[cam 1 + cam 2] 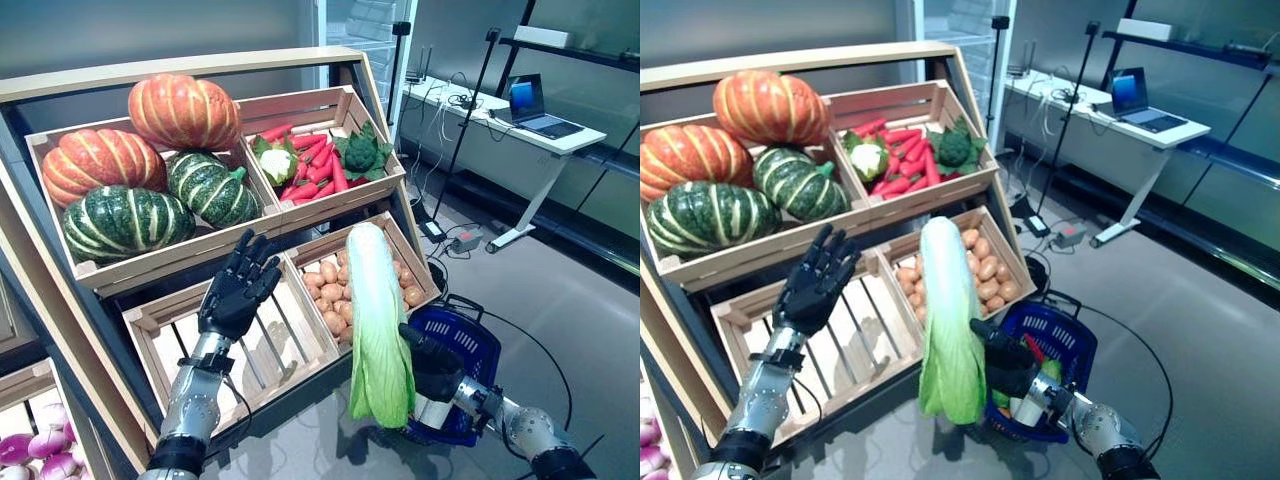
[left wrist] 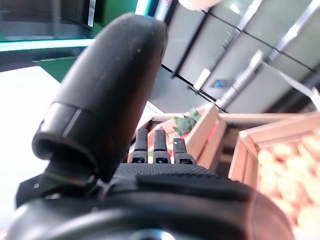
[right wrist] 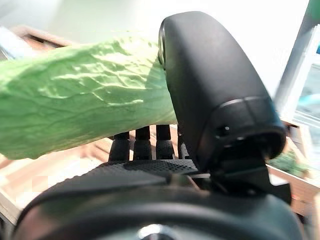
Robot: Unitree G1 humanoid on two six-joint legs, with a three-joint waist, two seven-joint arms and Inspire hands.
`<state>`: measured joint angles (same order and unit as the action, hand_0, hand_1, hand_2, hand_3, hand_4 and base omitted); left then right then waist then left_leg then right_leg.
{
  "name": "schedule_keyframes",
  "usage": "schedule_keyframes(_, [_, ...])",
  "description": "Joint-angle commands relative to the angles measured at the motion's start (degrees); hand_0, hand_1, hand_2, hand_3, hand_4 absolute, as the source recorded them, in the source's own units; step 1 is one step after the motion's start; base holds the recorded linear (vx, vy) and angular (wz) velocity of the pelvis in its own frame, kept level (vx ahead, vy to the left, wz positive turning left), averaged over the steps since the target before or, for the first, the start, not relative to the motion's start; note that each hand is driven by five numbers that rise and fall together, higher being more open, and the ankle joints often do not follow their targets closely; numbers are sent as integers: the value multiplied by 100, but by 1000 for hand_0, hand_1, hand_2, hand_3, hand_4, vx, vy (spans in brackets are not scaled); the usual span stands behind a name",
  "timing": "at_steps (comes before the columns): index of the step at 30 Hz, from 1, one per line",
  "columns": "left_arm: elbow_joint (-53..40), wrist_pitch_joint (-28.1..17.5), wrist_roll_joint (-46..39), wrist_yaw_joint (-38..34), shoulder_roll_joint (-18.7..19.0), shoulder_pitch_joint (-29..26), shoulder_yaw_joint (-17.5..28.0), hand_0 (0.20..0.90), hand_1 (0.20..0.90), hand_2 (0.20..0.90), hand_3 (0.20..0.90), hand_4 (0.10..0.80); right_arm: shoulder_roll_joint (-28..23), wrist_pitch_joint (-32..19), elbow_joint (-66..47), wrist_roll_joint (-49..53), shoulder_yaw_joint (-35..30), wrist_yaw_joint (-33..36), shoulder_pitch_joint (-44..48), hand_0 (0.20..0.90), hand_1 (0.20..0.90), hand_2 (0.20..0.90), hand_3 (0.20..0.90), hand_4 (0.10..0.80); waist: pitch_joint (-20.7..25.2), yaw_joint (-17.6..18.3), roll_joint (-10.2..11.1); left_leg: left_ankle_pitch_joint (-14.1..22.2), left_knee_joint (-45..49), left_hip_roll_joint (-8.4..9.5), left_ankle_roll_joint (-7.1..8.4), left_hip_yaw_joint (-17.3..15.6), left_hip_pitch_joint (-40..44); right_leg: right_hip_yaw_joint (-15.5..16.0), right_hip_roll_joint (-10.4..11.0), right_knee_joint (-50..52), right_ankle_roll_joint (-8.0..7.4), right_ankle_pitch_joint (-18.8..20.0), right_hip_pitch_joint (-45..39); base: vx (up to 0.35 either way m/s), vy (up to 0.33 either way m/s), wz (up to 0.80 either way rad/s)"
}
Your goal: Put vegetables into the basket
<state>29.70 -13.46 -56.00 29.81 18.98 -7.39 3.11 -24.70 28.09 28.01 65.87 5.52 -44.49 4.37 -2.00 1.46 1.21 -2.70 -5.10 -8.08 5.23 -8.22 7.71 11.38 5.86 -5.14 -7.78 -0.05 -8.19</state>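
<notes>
My right hand (image 1: 436, 366) is shut on a long napa cabbage (image 1: 377, 320), held upright in the air in front of the potato crate, its leafy green end hanging down. The right wrist view shows the cabbage (image 3: 85, 100) lying across the fingers (image 3: 142, 142) with the thumb over it. Just right of the cabbage, low on the floor, sits the blue basket (image 1: 480, 350), with a few vegetables inside (image 1: 1040, 365). My left hand (image 1: 238, 290) is open, fingers straight, raised above the empty slatted crate (image 1: 260, 345).
The wooden stand holds pumpkins (image 1: 150, 165) at upper left, a crate of carrots, cauliflower and broccoli (image 1: 320, 160) at upper right, and potatoes (image 1: 330, 290) at lower right. Purple onions (image 1: 40, 455) lie at lower left. A desk with a laptop (image 1: 530, 105) stands to the right.
</notes>
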Motion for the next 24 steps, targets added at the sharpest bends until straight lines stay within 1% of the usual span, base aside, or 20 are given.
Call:
schedule_keyframes(1, [29,-733,451,-293,477,-453,235,900,900,900,900,800,-138,-1243,-183,19,-663,1038,372,300,300,300,300,400,67,63,102,286,10,-14,-107,-136,77,-20,123,14,220,64,-31,0,0,0])
schedule_keyframes(3, [9,-854,717,-497,447,-346,224,900,900,900,900,800,-196,-1786,-73,-530,-872,1766,336,300,300,300,300,400,48,74,109,278,10,-19,-115,-159,85,-47,112,14,226,77,-34,0,0,0])
schedule_keyframes(5, [-103,-873,847,-723,373,-273,179,900,900,900,900,800,-248,-2121,-33,-1054,-966,2236,334,300,300,300,300,400,15,68,110,266,10,-20,-126,-157,88,-66,99,14,239,90,-35,10,-5,-2])
schedule_keyframes(6, [-178,-904,938,-850,298,-217,126,900,900,900,900,800,-236,-2310,-38,-1509,-993,2535,335,300,300,300,300,400,-4,56,113,265,10,-19,-131,-149,90,-78,90,14,254,90,-42,19,-8,-4])
schedule_keyframes(7, [-198,-902,938,-871,278,-197,116,900,900,900,900,800,-249,-2363,-27,-1594,-994,2592,338,300,300,300,300,400,-12,48,115,265,10,-19,-134,-148,94,-78,89,14,256,92,-46,37,-14,-7])
schedule_keyframes(8, [-327,-868,1038,-1015,148,-80,48,900,900,900,900,800,-268,-2629,-18,-2095,-988,3068,364,300,300,300,300,400,-58,6,116,265,10,-13,-152,-127,109,-77,79,14,276,102,-63,39,-14,-6])
schedule_keyframes(10, [-394,-847,1167,-1095,81,7,10,900,900,900,900,800,-282,-2742,-16,-2352,-1019,3376,382,300,300,300,300,400,-79,-22,120,271,10,-10,-161,-121,118,-80,73,14,288,102,-73,44,-11,-5])
schedule_keyframes(12, [-476,-845,1331,-1156,31,171,-69,900,900,900,900,800,-290,-2842,9,-2631,-1083,3875,438,300,300,300,300,400,-135,-86,120,276,10,-5,-176,-122,135,-65,72,14,307,102,-97,50,-4,-3])
schedule_keyframes(15, [-586,-800,1543,-1152,67,294,-174,900,900,900,900,800,-301,-2973,171,-2923,-1126,4372,505,300,300,300,300,400,-248,-169,105,265,10,-6,-184,-126,179,-34,74,30,332,93,-154,52,0,-1])
schedule_keyframes(16, [-641,-800,1617,-1148,130,327,-226,900,900,900,900,800,-315,-3061,294,-3039,-1144,4526,524,300,300,300,300,400,-305,-205,85,254,10,-9,-191,-131,200,-26,76,120,348,47,-146,40,3,0])
schedule_keyframes(18, [-706,-784,1719,-1133,185,355,-269,900,900,900,900,800,-336,-3140,421,-3157,-1159,4673,537,300,300,300,300,400,-377,-244,70,277,76,-13,-199,-122,193,-14,86,234,364,-16,-136,36,-3,2])
schedule_keyframes(20, [-940,-824,1897,-1306,336,345,-390,900,900,900,900,800,-395,-3357,681,-3436,-1105,5040,630,300,300,300,300,400,-616,-323,39,451,690,-30,-193,-27,-150,17,141,796,425,-267,84,-71,-17,8])
schedule_keyframes(22, [-962,-1011,1888,-1496,495,6,-585,900,900,900,900,800,-572,-3485,965,-3559,-962,5337,1019,300,300,300,300,400,-977,-364,-2,649,1501,-41,-175,101,-786,83,213,1565,496,-521,623,-340,-36,20])
schedule_keyframes(24, [-921,-1148,1844,-1640,602,-372,-732,900,900,900,900,800,-683,-3640,1242,-3568,-781,5576,1458,300,300,300,300,400,-1336,-361,-26,862,2264,-64,-156,202,-1387,105,302,2210,553,-683,1120,-404,-28,24])
